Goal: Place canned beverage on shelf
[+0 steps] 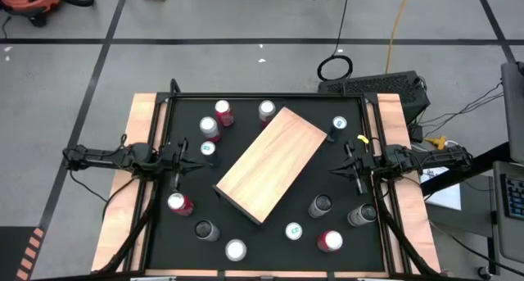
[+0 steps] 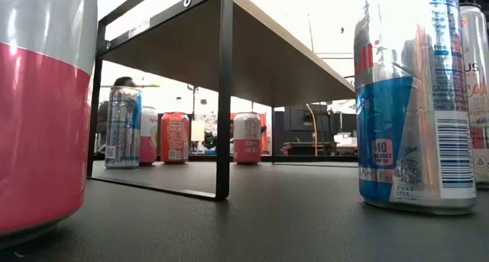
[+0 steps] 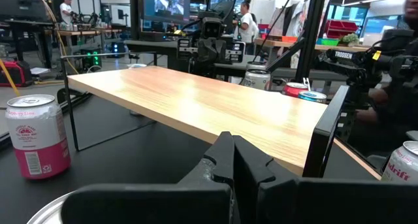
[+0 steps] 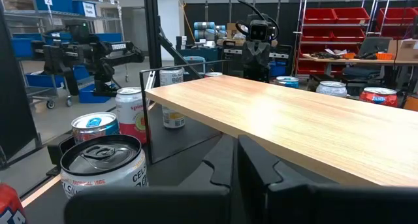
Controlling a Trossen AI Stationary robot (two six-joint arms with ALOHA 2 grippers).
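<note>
The shelf (image 1: pixel 270 162), a light tan wooden board on black metal legs (image 2: pixel 224 94), stands slantwise in the middle of the black tabletop. Nothing stands on its top (image 3: pixel 215 106) (image 4: pixel 313 119). Several beverage cans stand upright on the tabletop around it, among them a red one (image 1: pixel 223 112) at the far left and a pink-and-white one (image 3: pixel 36 136). My left gripper (image 1: pixel 196 160) (image 3: pixel 233 160) waits at the table's left, shut and level, pointing at the shelf. My right gripper (image 1: pixel 336 168) (image 4: pixel 235 160) waits shut at the right, likewise.
More cans stand near the front edge (image 1: pixel 236 250) (image 1: pixel 330 241) and at the right (image 1: pixel 320 204) (image 1: pixel 340 125). One dark can (image 4: pixel 104 168) stands close beside my right gripper. Wooden strips (image 1: pixel 139 125) flank the black top. Workshop furniture and people show beyond the table.
</note>
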